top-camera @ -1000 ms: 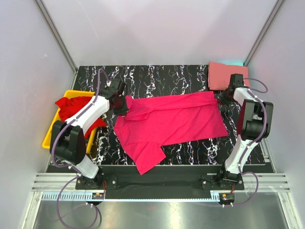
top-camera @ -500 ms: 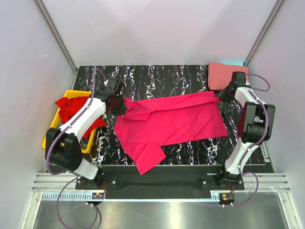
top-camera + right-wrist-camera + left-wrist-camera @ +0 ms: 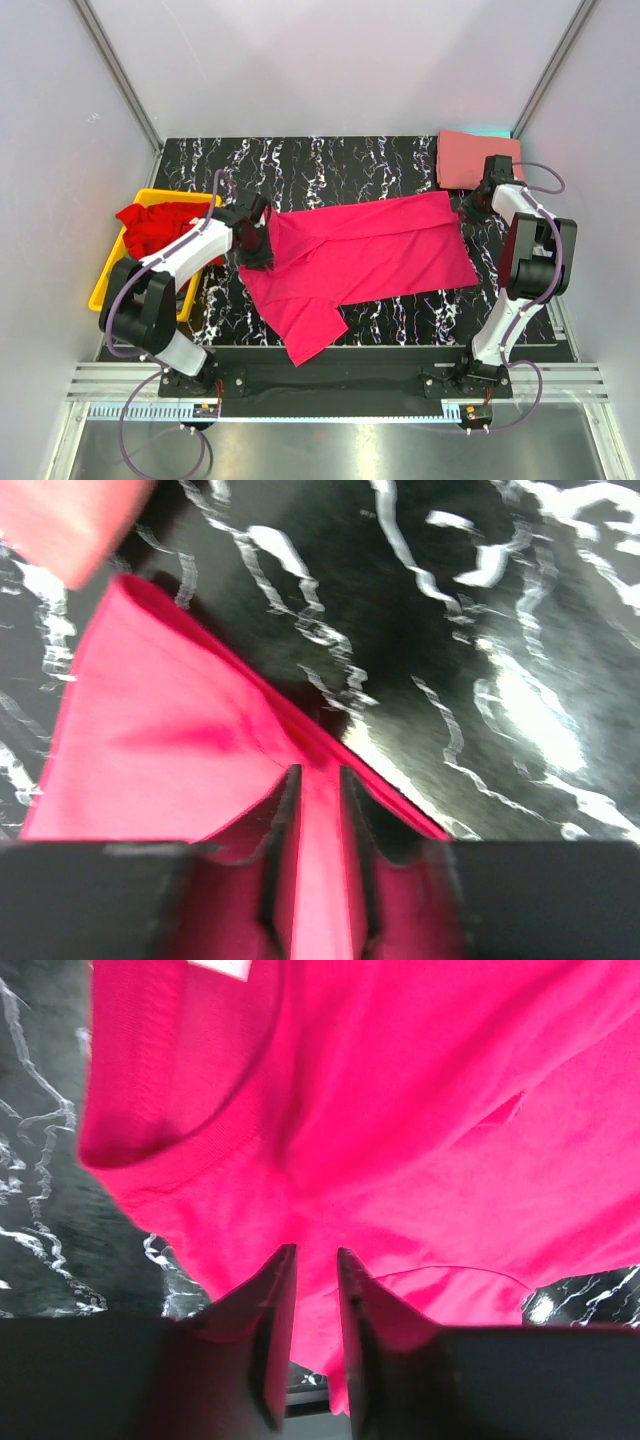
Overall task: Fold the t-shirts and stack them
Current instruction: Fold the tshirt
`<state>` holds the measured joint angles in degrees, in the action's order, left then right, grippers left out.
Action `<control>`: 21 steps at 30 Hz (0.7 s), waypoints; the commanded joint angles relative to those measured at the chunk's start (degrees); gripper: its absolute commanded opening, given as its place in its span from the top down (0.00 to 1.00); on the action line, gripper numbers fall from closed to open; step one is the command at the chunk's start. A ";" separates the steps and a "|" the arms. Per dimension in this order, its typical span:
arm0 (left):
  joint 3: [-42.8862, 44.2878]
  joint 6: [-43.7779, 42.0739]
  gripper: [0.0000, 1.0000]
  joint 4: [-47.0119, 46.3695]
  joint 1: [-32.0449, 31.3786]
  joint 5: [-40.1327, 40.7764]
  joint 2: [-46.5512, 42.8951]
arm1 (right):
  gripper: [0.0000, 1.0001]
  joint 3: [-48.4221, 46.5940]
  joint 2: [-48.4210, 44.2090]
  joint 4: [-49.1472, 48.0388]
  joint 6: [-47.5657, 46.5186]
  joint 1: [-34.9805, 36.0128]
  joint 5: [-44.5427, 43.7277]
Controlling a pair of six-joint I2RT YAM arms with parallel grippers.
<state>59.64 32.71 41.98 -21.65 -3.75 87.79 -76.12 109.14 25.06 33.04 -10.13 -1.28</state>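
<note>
Both claws, the left gripper (image 3: 316, 1257) and the right gripper (image 3: 318, 777), are nearly closed, holding nothing, just over opposite ends of the spread magenta cloth t-shirt (image 3: 370, 250) — blur obscures how close the right claw is to it.

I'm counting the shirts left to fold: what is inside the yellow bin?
A red t-shirt lies bunched in the yellow bin, spilling over its rim. The left arm crosses part of the bin, so anything beneath the shirt or the arm is hidden.

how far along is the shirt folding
Done: one salmon t-shirt lies folded at the far right corner. In progress: the magenta t-shirt, spread out with its far side folded over, held by neither hand. To do: the red t-shirt, crumpled in the yellow bin.
</note>
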 commanded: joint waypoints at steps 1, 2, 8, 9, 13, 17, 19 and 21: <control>2.14 -0.80 0.68 0.02 -1.29 1.34 0.37 | 0.70 -4.21 -2.71 8.04 -1.22 0.29 -6.00; 4.59 -1.15 0.66 1.17 -1.38 3.29 0.45 | 0.68 -5.96 -2.88 9.55 -0.96 0.20 -7.84; 12.25 -2.21 0.53 2.42 -1.38 10.26 1.76 | 0.64 -5.10 -4.38 8.26 -0.25 0.38 -2.97; 12.61 -2.30 0.52 0.32 -1.47 8.69 2.64 | 0.63 -4.75 -4.03 7.29 -0.43 0.55 -1.55; 16.12 -1.68 0.53 -1.72 -1.38 2.71 10.63 | 0.65 -3.34 -1.48 2.12 -0.43 0.64 4.35; 19.02 -1.33 0.53 -2.16 -1.38 3.57 18.28 | 0.67 -4.57 2.82 3.67 -0.78 0.55 2.52; 19.55 -1.33 0.52 -1.90 -1.38 6.72 19.87 | 0.69 -4.39 4.67 5.25 -0.08 0.46 1.54; 20.87 -0.98 0.52 -0.41 -1.38 9.19 21.81 | 0.69 -3.60 5.03 5.96 0.62 -0.06 -1.96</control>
<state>76.84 31.53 40.93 -23.09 2.13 109.34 -79.79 113.12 29.67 32.91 -9.82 0.05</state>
